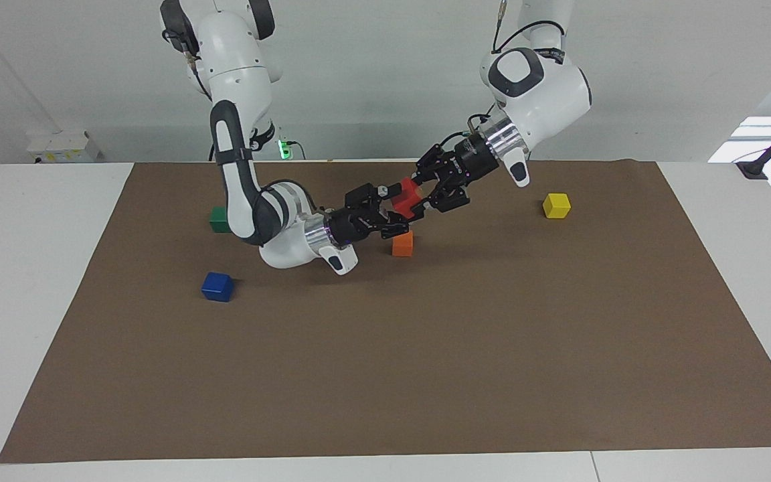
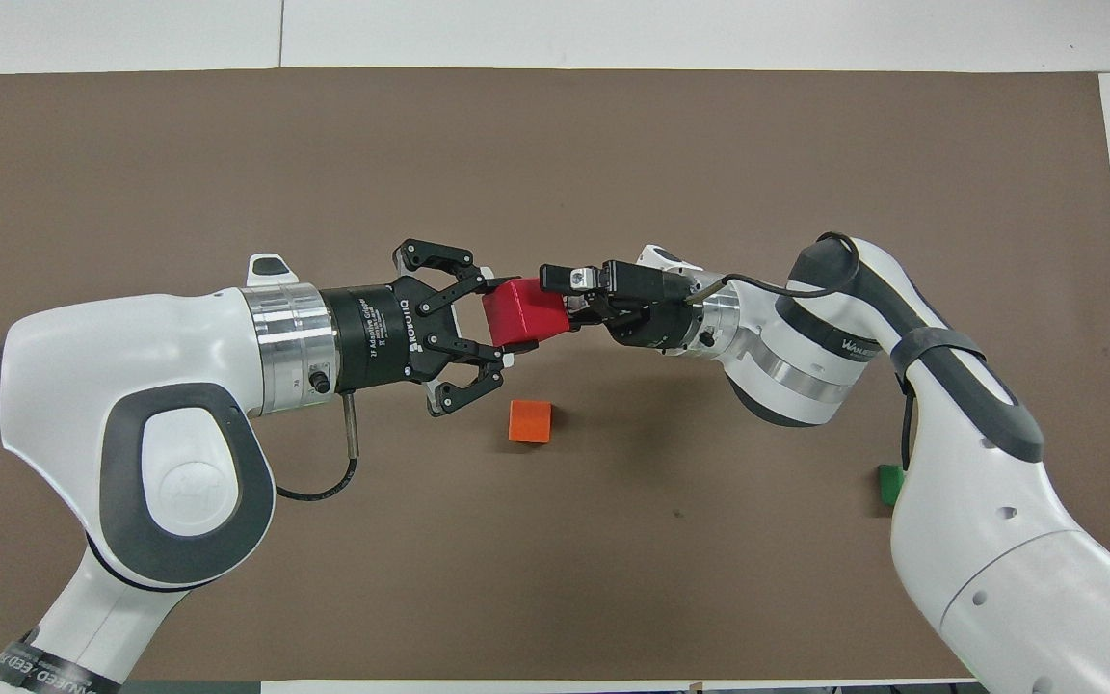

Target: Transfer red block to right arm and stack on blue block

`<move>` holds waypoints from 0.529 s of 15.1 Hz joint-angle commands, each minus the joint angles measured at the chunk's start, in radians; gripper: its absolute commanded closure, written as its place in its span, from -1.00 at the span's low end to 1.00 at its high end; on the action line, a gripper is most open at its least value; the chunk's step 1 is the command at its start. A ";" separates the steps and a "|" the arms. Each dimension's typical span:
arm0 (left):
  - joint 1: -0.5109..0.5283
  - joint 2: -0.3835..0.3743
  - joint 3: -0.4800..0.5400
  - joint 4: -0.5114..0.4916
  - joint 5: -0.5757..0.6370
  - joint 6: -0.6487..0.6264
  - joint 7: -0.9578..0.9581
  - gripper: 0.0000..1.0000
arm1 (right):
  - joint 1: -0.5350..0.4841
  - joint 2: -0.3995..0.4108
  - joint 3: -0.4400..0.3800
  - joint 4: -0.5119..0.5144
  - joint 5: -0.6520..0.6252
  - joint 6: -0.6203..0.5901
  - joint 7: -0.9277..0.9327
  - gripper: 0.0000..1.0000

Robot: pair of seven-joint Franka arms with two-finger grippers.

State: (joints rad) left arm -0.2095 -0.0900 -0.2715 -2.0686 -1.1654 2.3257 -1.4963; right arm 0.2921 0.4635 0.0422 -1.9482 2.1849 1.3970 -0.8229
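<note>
Both grippers meeting on the red block [image 1: 405,197] in midair above the orange cube [image 1: 403,244]: left gripper [image 2: 492,328] clenching it at its 9 o'clock, right gripper [image 2: 565,301] spread wide and starting to close on it, contact half hidden

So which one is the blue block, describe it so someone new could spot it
On the brown mat, find the right arm's bent elbow. The blue block sits on the mat just farther from the robots than that elbow, alone. The green cube is nearer the robots, partly hidden by the arm.
</note>
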 commanded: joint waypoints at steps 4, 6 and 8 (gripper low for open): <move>-0.022 0.010 0.012 0.016 -0.028 0.037 0.007 1.00 | 0.004 0.007 0.004 0.018 0.021 0.048 -0.033 0.99; -0.022 0.010 0.012 0.016 -0.028 0.041 0.002 1.00 | 0.004 0.006 0.004 0.018 0.019 0.068 -0.029 1.00; -0.022 0.010 0.012 0.016 -0.028 0.040 0.002 1.00 | 0.004 0.006 0.004 0.018 0.019 0.074 -0.029 1.00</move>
State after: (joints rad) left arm -0.2113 -0.0875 -0.2712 -2.0595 -1.1730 2.3378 -1.4931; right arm 0.2948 0.4644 0.0424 -1.9425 2.1905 1.4201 -0.8282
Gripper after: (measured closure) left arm 0.458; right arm 0.427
